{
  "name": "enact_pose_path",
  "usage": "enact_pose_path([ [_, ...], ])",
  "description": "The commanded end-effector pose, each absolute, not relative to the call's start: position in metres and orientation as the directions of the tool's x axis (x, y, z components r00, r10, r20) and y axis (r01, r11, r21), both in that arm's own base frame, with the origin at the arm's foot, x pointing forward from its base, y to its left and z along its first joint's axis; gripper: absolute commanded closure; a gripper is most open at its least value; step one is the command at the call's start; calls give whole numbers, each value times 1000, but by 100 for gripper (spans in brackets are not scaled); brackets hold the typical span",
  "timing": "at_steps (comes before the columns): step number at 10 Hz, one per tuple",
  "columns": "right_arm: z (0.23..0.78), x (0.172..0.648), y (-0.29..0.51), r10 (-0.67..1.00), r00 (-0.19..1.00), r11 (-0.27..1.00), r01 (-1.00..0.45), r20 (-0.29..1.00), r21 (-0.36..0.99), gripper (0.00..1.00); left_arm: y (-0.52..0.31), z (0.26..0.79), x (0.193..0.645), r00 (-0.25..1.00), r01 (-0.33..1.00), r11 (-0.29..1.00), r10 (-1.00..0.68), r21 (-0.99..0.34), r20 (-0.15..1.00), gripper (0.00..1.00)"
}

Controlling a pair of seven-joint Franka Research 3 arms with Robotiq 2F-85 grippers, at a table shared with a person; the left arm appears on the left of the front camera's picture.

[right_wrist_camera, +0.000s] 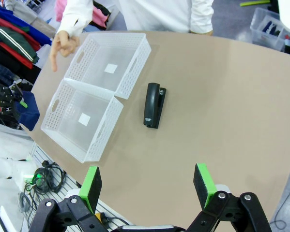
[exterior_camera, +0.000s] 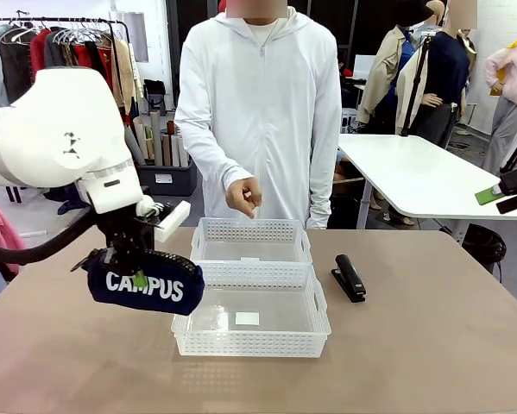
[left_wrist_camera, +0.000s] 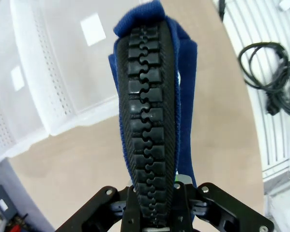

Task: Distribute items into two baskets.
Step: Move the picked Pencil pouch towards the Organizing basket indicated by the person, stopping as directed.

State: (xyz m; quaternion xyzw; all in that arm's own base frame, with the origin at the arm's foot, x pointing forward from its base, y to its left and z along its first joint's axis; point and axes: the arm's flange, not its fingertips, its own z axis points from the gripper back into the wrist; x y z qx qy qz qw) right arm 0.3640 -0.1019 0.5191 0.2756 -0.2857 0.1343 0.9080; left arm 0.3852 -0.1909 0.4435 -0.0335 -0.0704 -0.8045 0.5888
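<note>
Left gripper (exterior_camera: 137,275) around top of navy pouch (exterior_camera: 157,291)

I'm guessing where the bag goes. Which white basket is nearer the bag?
The basket on the robot's side; the bag hangs at its left edge. The other basket sits by the person.

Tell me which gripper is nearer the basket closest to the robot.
Left. The left gripper, shut on the pouch, hangs at the left wall of the near basket; the right gripper, jaws open, hovers well off past the stapler.
</note>
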Motion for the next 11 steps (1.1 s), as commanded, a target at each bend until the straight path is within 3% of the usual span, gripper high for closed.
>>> enact_pose_path([
  [1, 520, 364, -101, 85, 797, 807, -407, 598, 427, 0, -197, 439, 394, -299, 952, -282, -941, 116, 161, 100],
  [5, 520, 364, -101, 85, 797, 807, -407, 598, 427, 0, -214, 432, 409, -254, 966, -238, -949, 105, 185, 100],
  [7, 520, 364, -101, 85, 797, 807, -407, 598, 427, 0, -128, 472, 396, -162, 979, -151, -984, 138, 68, 100],
  [9, 520, 364, -101, 85, 797, 807, -407, 598, 427, 0, -32, 501, 383, -60, 988, -35, -985, 153, 165, 100],
  [11, 520, 364, -101, 85, 797, 807, -407, 598, 427, 0, -28, 498, 384, -62, 989, -36, -980, 142, 187, 100],
])
